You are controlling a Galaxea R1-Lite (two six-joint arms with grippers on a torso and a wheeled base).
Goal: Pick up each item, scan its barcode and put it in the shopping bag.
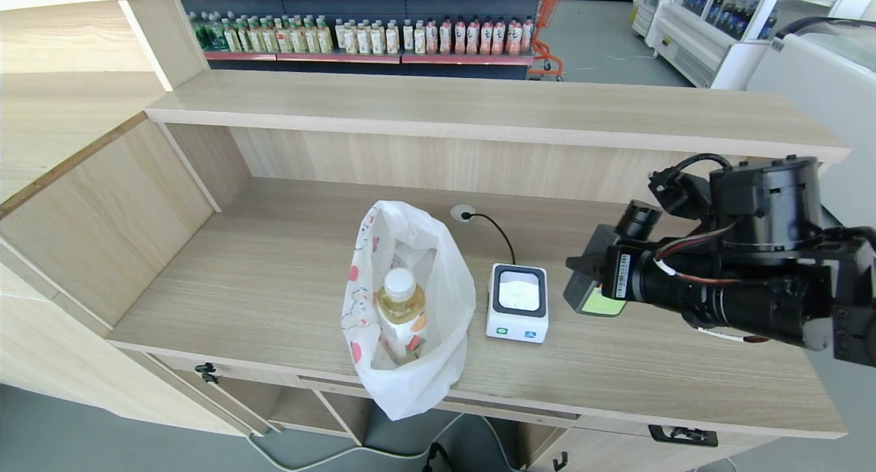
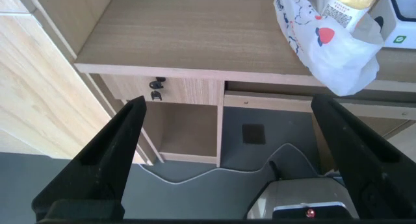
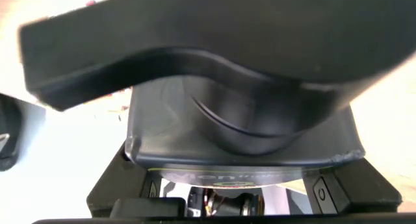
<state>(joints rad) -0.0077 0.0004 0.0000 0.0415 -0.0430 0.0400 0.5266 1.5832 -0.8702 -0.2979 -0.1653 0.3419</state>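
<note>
Head camera high above counter (image 1: 274, 273); left wrist shares bag (image 2: 338, 65).

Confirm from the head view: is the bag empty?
No, a bottle with a white cap stands upright inside the bag.

The left end effector (image 2: 227, 102) and cylindrical right arm (image 1: 753, 287) are black, the arm bearing red-and-white wires (image 1: 691, 270) and a barcode sticker (image 1: 622, 276).

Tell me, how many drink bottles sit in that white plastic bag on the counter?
1: a white-capped bottle of yellow drink stands upright inside the white patterned plastic bag; others may lie hidden behind its folds.
</note>
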